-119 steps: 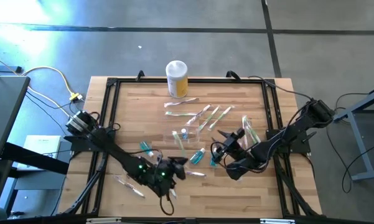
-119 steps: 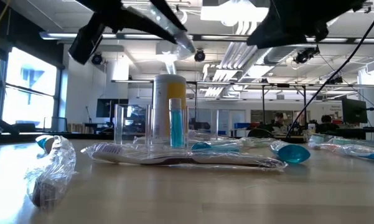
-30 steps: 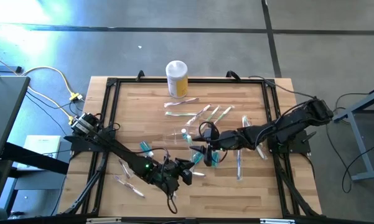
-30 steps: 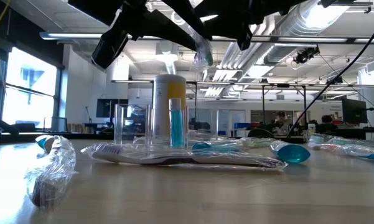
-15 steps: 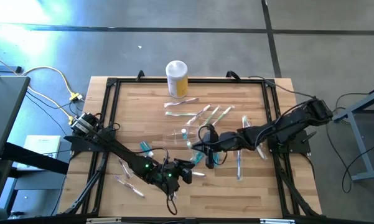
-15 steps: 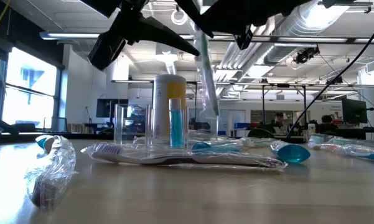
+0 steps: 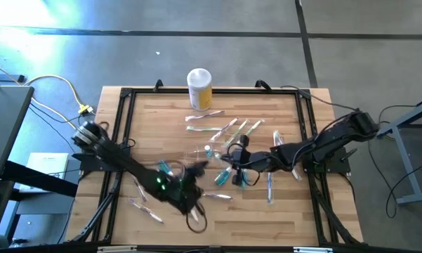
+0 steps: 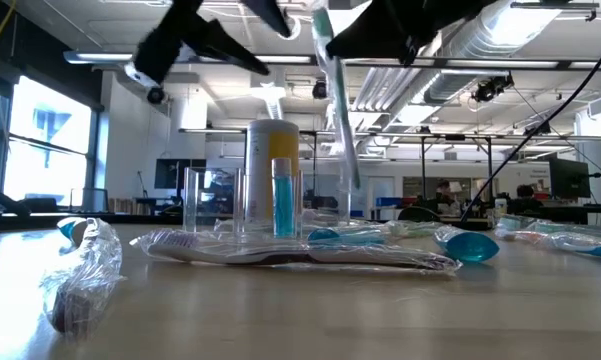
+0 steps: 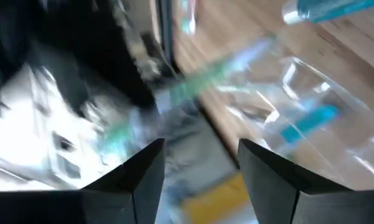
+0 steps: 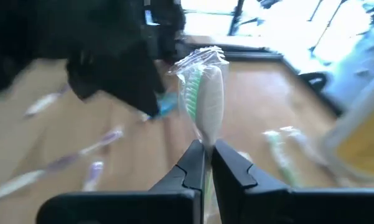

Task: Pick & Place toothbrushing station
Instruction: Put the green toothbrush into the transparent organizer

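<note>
The toothbrushing station (image 7: 199,152) (clear plastic, faint against the wood) stands near the middle of the bench (image 7: 147,112), with a blue tube upright inside it in the low view. Just right of it the right gripper (image 10: 205,163) has its jaws clamped on a wrapped toothbrush (image 10: 204,102), lifted above the bench. The left gripper (image 9: 198,163) is on the near left side of the station, jaws apart and holding nothing. More wrapped toothbrushes (image 7: 209,130) lie scattered beyond, and a yellow jar (image 7: 199,89) stands at the far edge.
</note>
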Robot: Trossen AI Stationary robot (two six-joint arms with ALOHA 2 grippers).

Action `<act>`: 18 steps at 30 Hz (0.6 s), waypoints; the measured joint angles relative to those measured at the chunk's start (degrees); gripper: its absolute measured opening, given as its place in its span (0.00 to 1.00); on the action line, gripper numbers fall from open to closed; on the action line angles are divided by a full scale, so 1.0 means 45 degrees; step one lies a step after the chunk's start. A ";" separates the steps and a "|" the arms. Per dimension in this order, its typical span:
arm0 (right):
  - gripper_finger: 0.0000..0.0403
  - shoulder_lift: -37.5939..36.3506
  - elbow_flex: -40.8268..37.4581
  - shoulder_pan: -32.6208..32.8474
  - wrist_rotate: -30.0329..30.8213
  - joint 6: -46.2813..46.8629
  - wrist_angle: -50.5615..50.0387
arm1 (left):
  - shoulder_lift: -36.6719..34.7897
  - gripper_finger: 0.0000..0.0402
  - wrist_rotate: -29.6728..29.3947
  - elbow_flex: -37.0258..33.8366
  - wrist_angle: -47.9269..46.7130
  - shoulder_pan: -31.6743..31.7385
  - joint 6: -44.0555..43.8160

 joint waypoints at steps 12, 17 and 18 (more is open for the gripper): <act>0.02 0.0009 -0.0046 -0.0886 0.0899 -0.2542 0.2598 | -0.6839 0.48 1.1783 -0.2577 -0.5685 0.4019 -0.8249; 0.02 0.0245 -0.0914 -0.1847 0.0319 -0.1968 0.4010 | -1.0206 0.48 1.2490 -0.5586 -0.2920 0.5333 -0.8362; 0.02 0.0260 -0.1175 -0.2006 0.0325 -0.1776 0.4115 | -1.0818 0.48 1.2466 -0.6210 -0.2145 0.5482 -0.8441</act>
